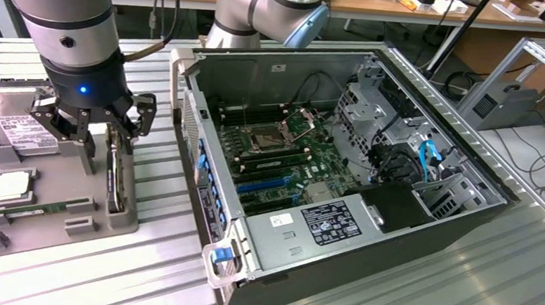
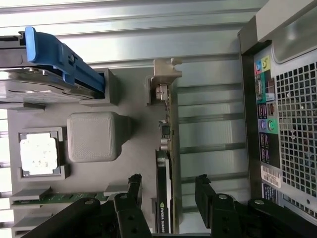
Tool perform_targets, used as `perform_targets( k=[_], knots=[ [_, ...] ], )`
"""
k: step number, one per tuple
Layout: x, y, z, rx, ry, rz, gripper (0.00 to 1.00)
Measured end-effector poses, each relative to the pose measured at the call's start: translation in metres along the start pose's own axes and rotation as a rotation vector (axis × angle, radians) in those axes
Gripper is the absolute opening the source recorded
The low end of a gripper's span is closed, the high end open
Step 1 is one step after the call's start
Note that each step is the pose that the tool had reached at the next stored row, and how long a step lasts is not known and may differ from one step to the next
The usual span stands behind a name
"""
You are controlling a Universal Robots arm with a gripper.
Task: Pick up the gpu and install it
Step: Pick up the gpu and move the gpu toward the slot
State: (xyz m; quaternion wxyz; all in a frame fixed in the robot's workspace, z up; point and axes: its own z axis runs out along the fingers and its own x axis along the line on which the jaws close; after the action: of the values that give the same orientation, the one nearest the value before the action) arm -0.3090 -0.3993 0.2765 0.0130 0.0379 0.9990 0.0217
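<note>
The gpu point(image 1: 114, 179) stands on edge in a slot at the side of the grey parts tray point(image 1: 51, 234) nearest the computer. In the wrist view the gpu point(image 2: 165, 148) shows as a thin green board with a black cooler and its silver bracket at the far end. My gripper point(image 1: 99, 127) hangs just above it, open. In the wrist view the gripper point(image 2: 168, 186) straddles the card, one of its black fingers point(image 2: 132, 188) on each side, apart from it. Nothing is held.
The tray also holds a silver hard drive point(image 1: 15, 126), a processor chip point(image 2: 39, 154) and a memory stick point(image 1: 43, 207). The open computer case point(image 1: 461, 209) with its motherboard point(image 1: 282, 160) lies to the exterior view's right of the tray. Its rear panel point(image 2: 277, 124) is close by.
</note>
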Motion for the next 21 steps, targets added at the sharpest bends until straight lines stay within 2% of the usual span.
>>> perform_targets(
  k=[4, 8, 15, 21],
  knots=[
    [0.001, -0.0002, 0.0023, -0.0001, -0.0002, 0.000, 0.56],
    [0.001, -0.0028, 0.0130, 0.0001, 0.0000, 0.000, 0.56],
    [-0.001, -0.0030, 0.0254, 0.0018, 0.0000, -0.004, 0.56],
    [-0.003, 0.0017, 0.0278, 0.0019, 0.0001, -0.005, 0.56]
  ],
)
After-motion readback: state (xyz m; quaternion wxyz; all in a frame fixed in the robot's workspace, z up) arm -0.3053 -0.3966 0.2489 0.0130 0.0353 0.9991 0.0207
